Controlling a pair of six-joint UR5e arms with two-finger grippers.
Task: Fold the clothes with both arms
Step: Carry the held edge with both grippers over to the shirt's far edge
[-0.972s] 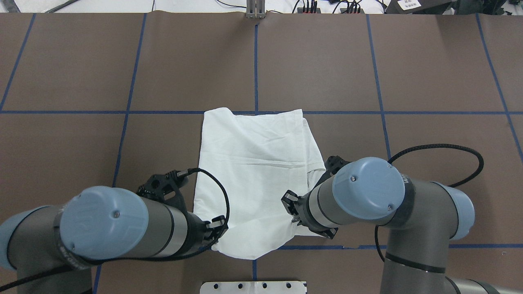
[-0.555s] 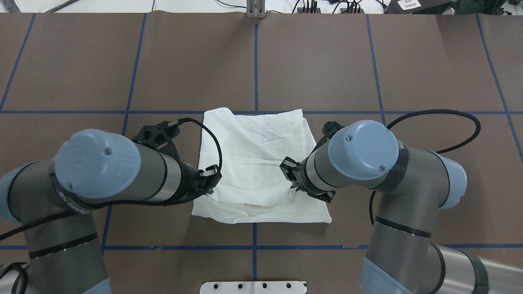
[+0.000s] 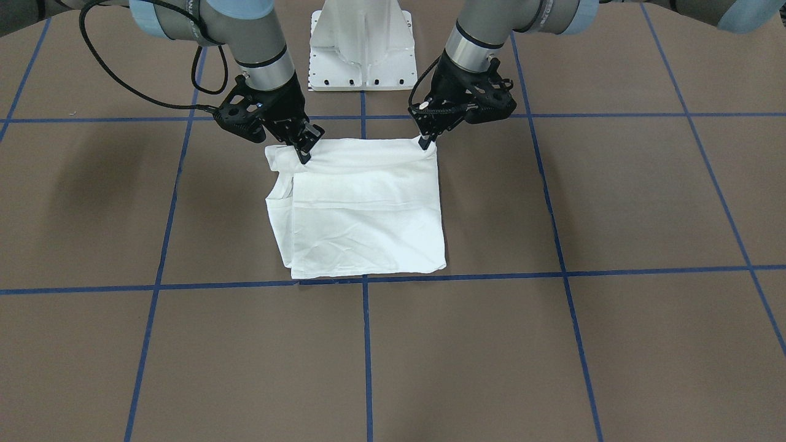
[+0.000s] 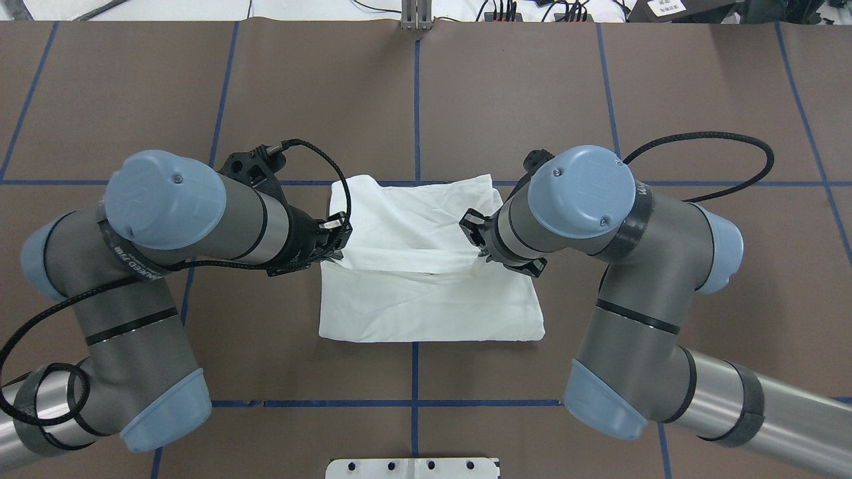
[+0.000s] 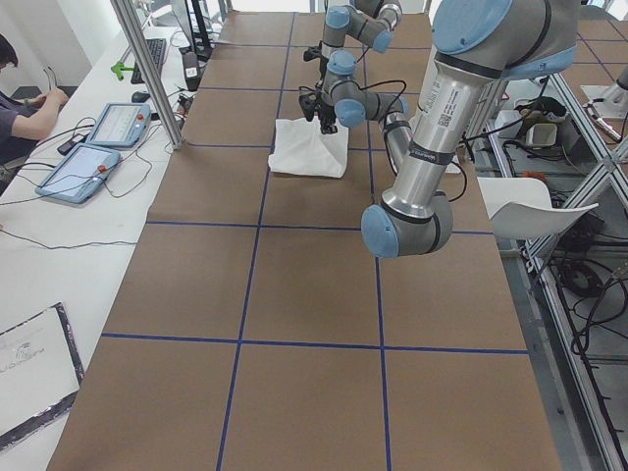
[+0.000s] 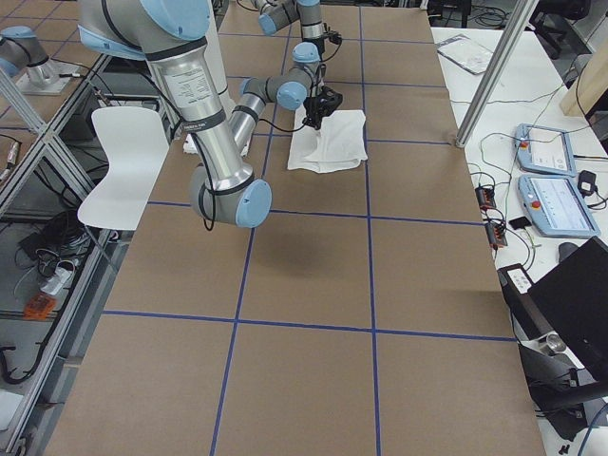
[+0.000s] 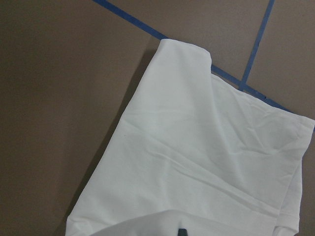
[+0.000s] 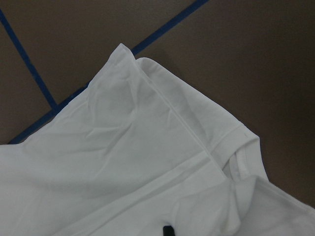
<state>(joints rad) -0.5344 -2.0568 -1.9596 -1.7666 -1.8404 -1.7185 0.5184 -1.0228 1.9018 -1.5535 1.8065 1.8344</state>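
- T-shirt [image 4: 426, 313] — white, soft woven-looking cloth, plain on the faces that show. We find it folded into a rough rectangle of several layers at the middle of the surface [image 4: 532, 100], straddling the central lengthwise tape line. Its far edge lies along a crosswise line. Light creases run across it, and one corner on the right arm's side is loose and doubled over.
- Stitched hem [image 8: 229, 140] — a narrow sewn band at the edge of a layer, seen close in the right wrist view, with a straight seam running up to it.
- Left tool [image 4: 338, 245] — black, claw-shaped, clenched on the shirt's edge at its own side. The cloth is pinched between the fingers and raised off the layers below.
- Right tool [image 4: 480, 256] — black, same form, likewise gripping the shirt's edge at the opposite side. A band of cloth spans from one tool to the other, slightly sagging.
- Left arm [image 4: 200, 219] and right arm [image 4: 626, 219] — grey-and-silver tubes with smooth light-blue joint caps, both bent inward over the shirt.
- Cable [image 4: 719, 143] — black, braided, looping in an arc beside the right arm. A like one curls by the left tool.
- Surface — matt brown sheet, flat, divided into large rectangles by blue tape lines [image 4: 417, 106].
- Pedestal base [image 3: 362, 43] — white, hard, with a row of small holes along its foot, standing between the two arms.
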